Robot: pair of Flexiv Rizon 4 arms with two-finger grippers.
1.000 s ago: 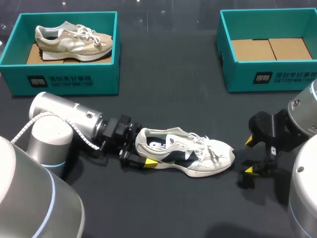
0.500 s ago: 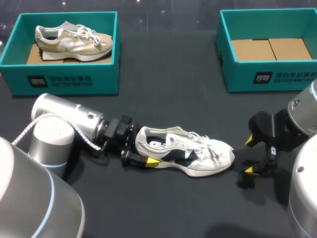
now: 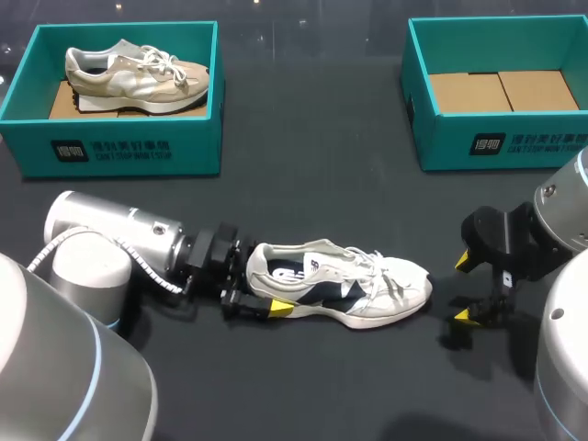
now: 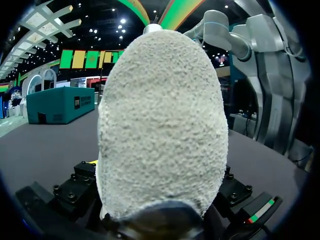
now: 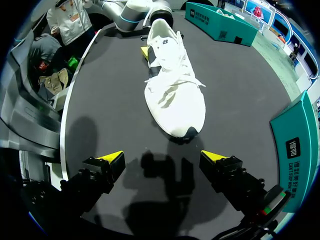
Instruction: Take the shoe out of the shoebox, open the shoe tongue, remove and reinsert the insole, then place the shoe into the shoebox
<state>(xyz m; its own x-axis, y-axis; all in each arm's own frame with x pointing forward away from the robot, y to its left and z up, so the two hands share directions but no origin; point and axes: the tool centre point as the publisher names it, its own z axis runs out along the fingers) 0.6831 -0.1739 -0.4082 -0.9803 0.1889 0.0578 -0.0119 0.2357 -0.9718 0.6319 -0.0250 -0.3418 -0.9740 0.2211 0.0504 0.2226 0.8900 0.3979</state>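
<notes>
The right gripper [image 5: 162, 159] holds its fingers wide, short of the toe of the white-and-navy lace-up sneaker [image 5: 175, 90] on the dark tabletop [image 3: 312, 202]. The left gripper [image 3: 268, 290] clamps the heel between its fingers; that heel's nubby back fills the left wrist view.

We see here the worktop [image 3: 312, 193] itself: a broad, flat surface, dark charcoal to near black, with a matt finish and no pattern or seam. The light reaches it from above and falls evenly, but the right gripper's shadow lying on it is clearly outlined and much darker than the surface around it. From the right wrist view we can make out a pale, curved rim [image 5: 63, 140] where the worktop ends on one side.
</notes>
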